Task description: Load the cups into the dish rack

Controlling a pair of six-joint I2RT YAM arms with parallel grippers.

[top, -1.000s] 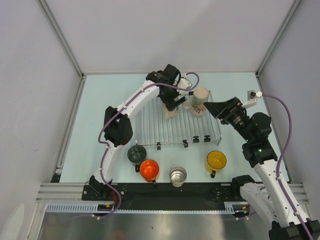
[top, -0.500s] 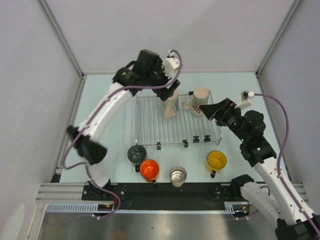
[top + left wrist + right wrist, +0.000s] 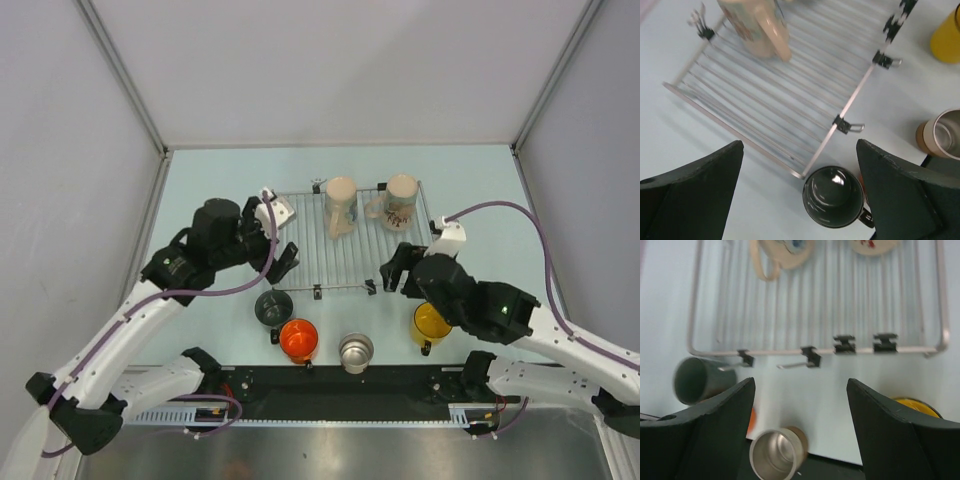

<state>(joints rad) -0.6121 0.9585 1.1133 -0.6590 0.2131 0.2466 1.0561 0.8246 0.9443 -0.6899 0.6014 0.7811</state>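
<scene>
Left gripper (image 3: 284,257) and right gripper (image 3: 400,270) both spread wide, empty. Grey mug (image 3: 832,196) just off rack (image 3: 765,110) corner: looks rigid, slick, light, so pinch the rim wall.

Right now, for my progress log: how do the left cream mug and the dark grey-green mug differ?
The left cream mug sits on the silver wire dish rack; the dark grey-green mug stands beside it on the table. Cream mug is pale, grey-green mug dark. Both have handles.
</scene>
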